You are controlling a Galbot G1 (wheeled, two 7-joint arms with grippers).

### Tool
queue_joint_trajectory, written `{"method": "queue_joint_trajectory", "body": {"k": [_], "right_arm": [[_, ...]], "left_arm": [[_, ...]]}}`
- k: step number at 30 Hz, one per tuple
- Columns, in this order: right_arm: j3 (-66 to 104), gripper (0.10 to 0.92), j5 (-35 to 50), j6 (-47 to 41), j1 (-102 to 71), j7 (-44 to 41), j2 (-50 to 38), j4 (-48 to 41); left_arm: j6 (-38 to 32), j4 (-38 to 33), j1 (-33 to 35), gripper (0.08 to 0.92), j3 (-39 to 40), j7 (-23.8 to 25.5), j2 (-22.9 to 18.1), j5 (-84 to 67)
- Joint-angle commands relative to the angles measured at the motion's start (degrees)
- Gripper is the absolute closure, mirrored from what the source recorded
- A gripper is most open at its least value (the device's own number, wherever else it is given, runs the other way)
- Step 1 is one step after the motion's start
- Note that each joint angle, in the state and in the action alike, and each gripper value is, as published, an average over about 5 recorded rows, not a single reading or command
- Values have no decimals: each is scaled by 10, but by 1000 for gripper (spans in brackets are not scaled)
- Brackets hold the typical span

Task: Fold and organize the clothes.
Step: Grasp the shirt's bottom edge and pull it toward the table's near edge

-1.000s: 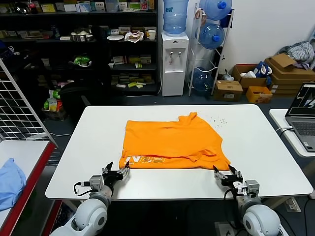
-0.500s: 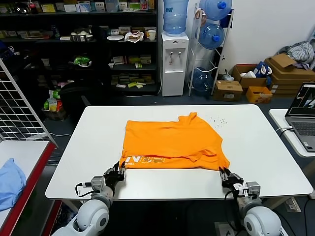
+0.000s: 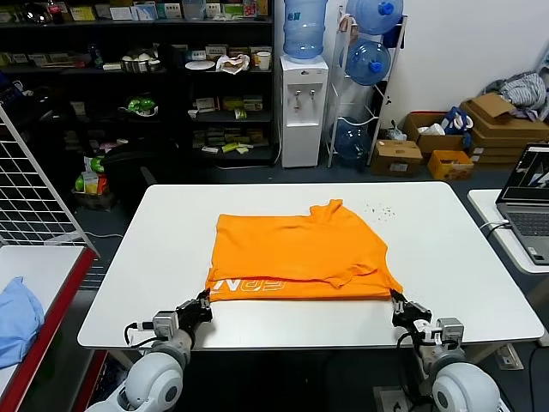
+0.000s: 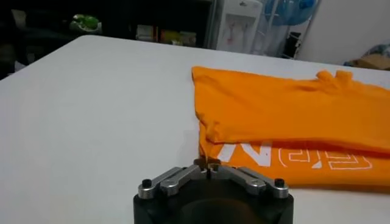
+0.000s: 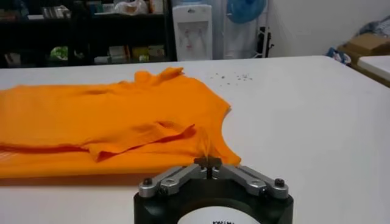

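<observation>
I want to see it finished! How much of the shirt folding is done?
Done: the bright orange T-shirt is already folded partly over itself. In hand: the left tool and right tool pinch its near corners. Left: more folds and tidying it on the white table.

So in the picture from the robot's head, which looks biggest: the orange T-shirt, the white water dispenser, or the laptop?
As they look in the head view:
1. Orange T-shirt, clearly largest.
2. White water dispenser, though it stands farther away, so it may really be bigger.
3. Laptop, smallest, but the picture's edge cuts it off.
</observation>
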Motion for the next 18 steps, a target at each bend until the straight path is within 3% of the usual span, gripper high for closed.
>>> {"method": "queue_joint_trajectory", "body": {"k": [1,9,18], "right_arm": [[27,902,21,-14,-84,24,-8,70],[26,902,9,-20,-139,36,5,88],[24,896,-19,-20,-149,43,15,96]], "left_arm": [[11,-138,102,907,-69,-21,96,-55],[11,-190,207,907,-95,-22,107,-51],[18,-184,233,904,-91,-15,92,-35]]}}
